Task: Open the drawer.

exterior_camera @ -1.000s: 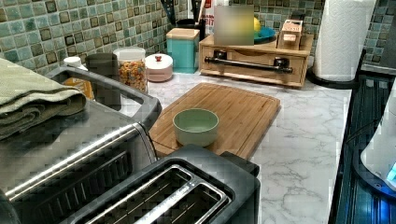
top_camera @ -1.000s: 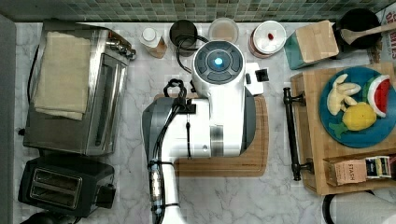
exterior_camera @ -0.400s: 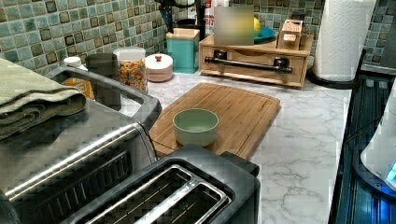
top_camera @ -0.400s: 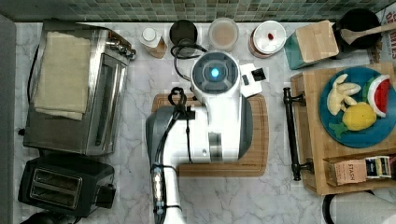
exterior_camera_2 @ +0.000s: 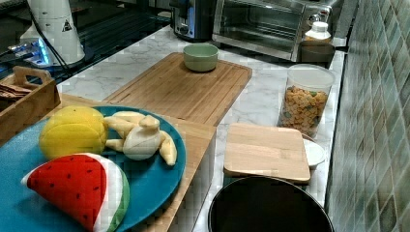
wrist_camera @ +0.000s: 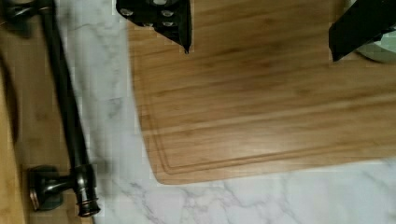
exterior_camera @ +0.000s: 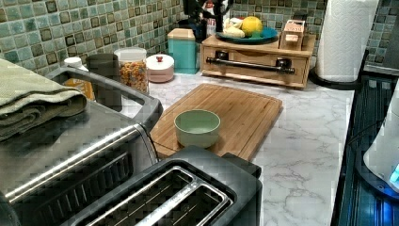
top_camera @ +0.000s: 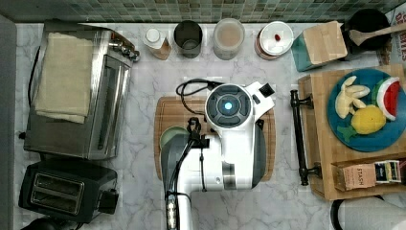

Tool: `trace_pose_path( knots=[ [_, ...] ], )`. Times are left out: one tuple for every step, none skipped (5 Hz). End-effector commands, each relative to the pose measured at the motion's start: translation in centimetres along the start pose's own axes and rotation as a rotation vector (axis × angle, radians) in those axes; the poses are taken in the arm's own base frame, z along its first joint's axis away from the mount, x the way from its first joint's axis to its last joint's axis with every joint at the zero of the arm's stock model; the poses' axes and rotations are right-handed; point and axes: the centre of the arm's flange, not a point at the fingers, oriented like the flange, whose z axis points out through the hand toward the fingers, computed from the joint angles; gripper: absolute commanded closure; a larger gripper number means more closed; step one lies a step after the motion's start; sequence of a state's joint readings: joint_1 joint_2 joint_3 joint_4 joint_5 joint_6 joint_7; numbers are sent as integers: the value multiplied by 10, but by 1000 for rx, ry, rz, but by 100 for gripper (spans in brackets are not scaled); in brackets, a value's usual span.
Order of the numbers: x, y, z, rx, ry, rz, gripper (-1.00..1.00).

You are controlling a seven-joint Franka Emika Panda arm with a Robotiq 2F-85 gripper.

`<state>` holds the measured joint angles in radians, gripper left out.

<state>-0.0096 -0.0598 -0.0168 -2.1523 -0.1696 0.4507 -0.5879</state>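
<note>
The drawer (exterior_camera: 249, 56) sits shut in a bamboo stand against the tiled wall, its long black bar handle (exterior_camera: 251, 65) across the front. In the top view the handle (top_camera: 297, 139) runs along the stand's left side, right of the arm's wrist (top_camera: 228, 105). My gripper (wrist_camera: 259, 32) is open, nothing between its two black fingers (wrist_camera: 163, 18), and it hovers over the cutting board (wrist_camera: 261, 107). In the wrist view the handle (wrist_camera: 63, 102) and the drawer front (wrist_camera: 28, 126) lie off to one side of the fingers, across a strip of marble.
A green bowl (top_camera: 172, 135) stands on the cutting board (exterior_camera: 235, 108). On top of the stand are a blue plate of toy fruit (top_camera: 368, 115) and a tea box (top_camera: 366, 175). Jars (top_camera: 229, 38) line the wall; a toaster oven (top_camera: 76, 91) and toaster (top_camera: 67, 189) stand at the top view's left.
The arm's wrist has moved toward the top view's bottom, further over the cutting board. The drawer has stayed shut and the bowl has not moved.
</note>
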Motion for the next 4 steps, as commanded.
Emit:
trace_pose_path(
  knots=[
    [-4, 102, 61, -48, 88, -236, -100],
    [-10, 119, 82, -70, 165, -258, -100],
    [-7, 135, 93, -90, 194, -286, -100],
    [-3, 139, 104, -103, 154, -309, -100]
  ],
)
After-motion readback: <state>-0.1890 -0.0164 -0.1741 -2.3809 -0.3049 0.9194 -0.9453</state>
